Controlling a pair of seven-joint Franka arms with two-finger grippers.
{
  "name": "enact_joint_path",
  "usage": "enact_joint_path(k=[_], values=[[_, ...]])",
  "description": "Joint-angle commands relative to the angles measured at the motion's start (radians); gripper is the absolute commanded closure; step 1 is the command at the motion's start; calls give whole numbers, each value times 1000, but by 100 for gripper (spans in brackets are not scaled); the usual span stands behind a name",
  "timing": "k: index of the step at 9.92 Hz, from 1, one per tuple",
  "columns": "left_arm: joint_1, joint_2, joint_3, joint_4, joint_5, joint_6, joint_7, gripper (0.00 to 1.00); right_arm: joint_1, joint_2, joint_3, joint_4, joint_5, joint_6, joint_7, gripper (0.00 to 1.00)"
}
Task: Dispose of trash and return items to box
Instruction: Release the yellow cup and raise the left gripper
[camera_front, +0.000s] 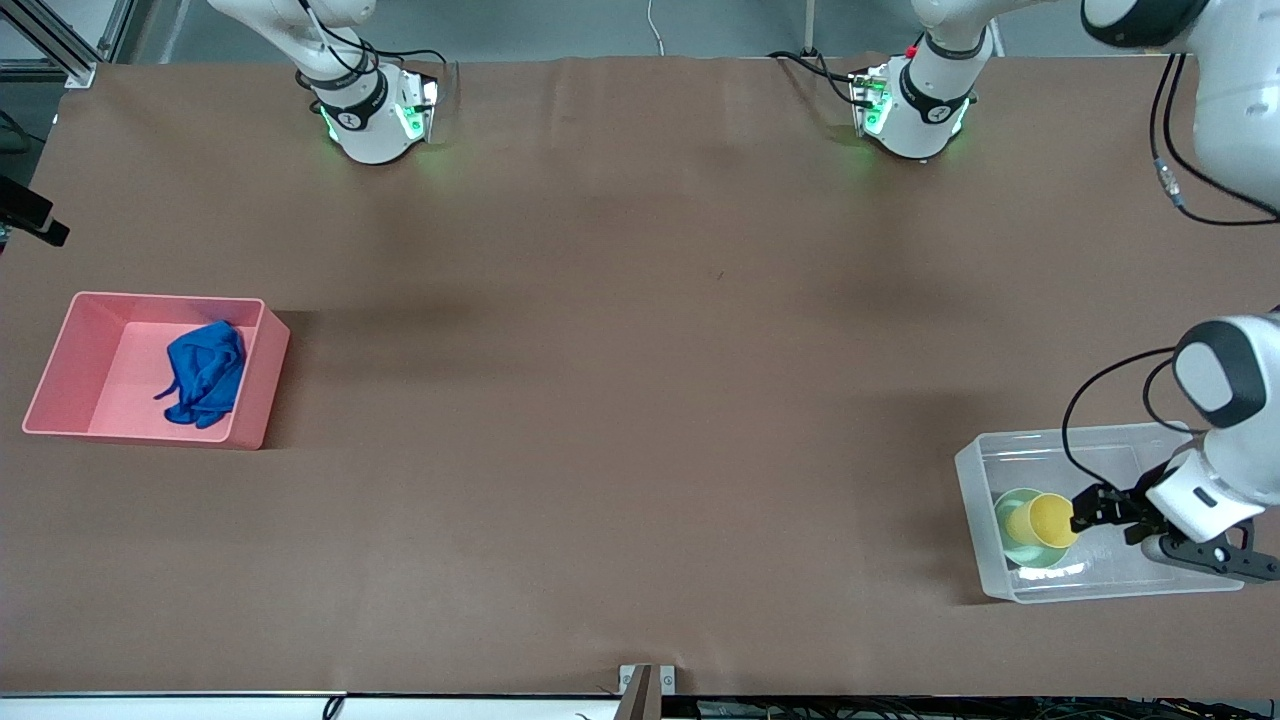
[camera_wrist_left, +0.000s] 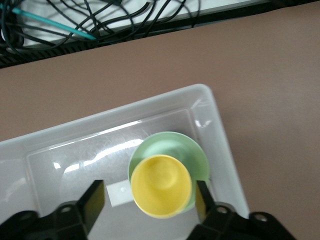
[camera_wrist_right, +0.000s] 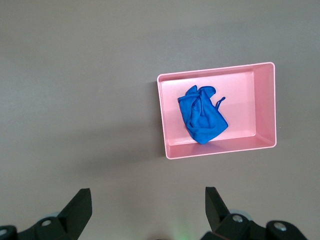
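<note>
The clear box (camera_front: 975, 470) stands at the left arm's end of the table, near the front camera. Inside it the mint-green bowl (camera_front: 1010, 508) holds the yellow cup (camera_front: 1045, 520), upright. My left gripper (camera_front: 1085, 512) is above the box, open, with a finger on each side of the cup. In the left wrist view (camera_wrist_left: 148, 200) one finger stands clear of the cup (camera_wrist_left: 161, 186) and the other is close to its rim. The blue cloth (camera_front: 205, 372) lies in the pink bin (camera_front: 165, 297). My right gripper (camera_wrist_right: 148, 205) is open and empty, high over the table, out of the front view.
The pink bin (camera_wrist_right: 262, 105) with the cloth (camera_wrist_right: 201, 116) sits at the right arm's end of the table. The box's white label (camera_wrist_left: 119, 192) lies beside the bowl (camera_wrist_left: 170, 145). The box wall (camera_wrist_left: 220, 145) runs below my left gripper's fingers. Cables lie past the table's front edge.
</note>
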Motion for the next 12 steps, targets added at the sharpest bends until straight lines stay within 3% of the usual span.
enact_joint_path(k=[1,2,4,6,8,9,10,12], values=[[5,-231,-19,-268,15,-2,-74,0,-13,-5,8,0,8,-6,-13,0],[7,-312,-42,-321,15,-33,-102,0,-13,-5,8,0,8,-6,-13,0],[8,-485,-70,-369,10,-215,-121,0,-13,-5,8,0,8,-6,-13,0],[11,-587,-73,-355,-112,-347,-116,0,-13,-5,8,0,8,-9,-15,0],[-18,-618,-72,-250,-133,-488,-129,0,-13,-5,8,0,8,-9,-13,0],[-77,-614,-34,-175,-122,-575,-130,0,-13,-5,8,0,8,-9,-15,0],[-154,-615,47,-142,-120,-614,-132,0,-13,-5,8,0,8,-9,-13,0],[-345,-627,256,-107,-120,-691,-133,0,-13,-5,8,0,8,-9,-13,0]])
